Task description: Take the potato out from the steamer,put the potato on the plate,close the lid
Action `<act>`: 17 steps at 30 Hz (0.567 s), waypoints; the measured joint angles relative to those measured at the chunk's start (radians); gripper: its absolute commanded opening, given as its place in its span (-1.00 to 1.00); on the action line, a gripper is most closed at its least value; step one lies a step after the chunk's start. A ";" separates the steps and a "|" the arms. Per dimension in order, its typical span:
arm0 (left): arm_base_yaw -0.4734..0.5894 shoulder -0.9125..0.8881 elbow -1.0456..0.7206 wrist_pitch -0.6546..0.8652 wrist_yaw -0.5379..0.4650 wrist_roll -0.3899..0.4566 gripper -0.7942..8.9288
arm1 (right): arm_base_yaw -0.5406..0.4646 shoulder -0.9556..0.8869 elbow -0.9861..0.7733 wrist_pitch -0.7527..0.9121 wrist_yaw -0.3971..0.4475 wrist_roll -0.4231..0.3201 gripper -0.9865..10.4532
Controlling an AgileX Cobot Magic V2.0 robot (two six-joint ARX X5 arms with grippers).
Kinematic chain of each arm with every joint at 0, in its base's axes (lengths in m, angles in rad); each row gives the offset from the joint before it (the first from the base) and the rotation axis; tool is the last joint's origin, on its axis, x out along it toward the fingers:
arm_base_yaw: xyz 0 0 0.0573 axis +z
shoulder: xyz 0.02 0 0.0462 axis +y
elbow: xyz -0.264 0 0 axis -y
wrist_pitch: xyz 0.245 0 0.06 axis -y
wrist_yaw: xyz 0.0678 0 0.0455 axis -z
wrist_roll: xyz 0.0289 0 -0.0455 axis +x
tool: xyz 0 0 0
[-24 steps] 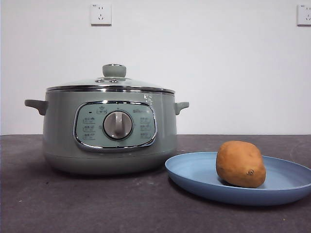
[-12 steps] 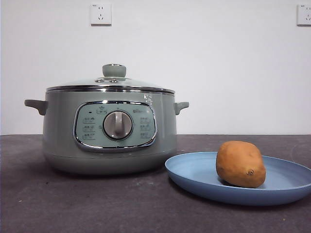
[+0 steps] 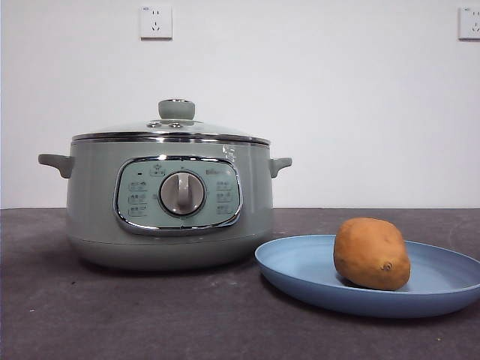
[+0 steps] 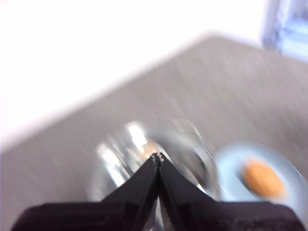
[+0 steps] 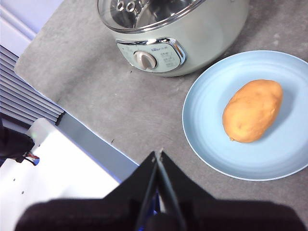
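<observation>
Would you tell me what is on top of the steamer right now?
The glass lid sits closed on the steamer, its green knob upward. What lies inside cannot be made out through the glass.

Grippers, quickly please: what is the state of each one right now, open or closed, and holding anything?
Left gripper: closed, holding nothing, high above the lid.
Right gripper: closed, holding nothing, up near the table's edge, away from the plate.
</observation>
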 measured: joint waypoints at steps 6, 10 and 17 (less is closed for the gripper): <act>0.134 -0.203 -0.248 0.388 0.059 0.010 -0.84 | 0.000 0.000 0.000 0.000 0.000 0.000 -0.83; 0.198 -0.345 -0.463 0.586 0.058 0.010 -0.84 | 0.000 0.000 0.000 0.000 0.000 0.000 -0.83; 0.260 -0.538 -0.790 0.687 0.019 -0.025 -0.84 | 0.000 0.000 0.000 0.000 0.000 0.000 -0.83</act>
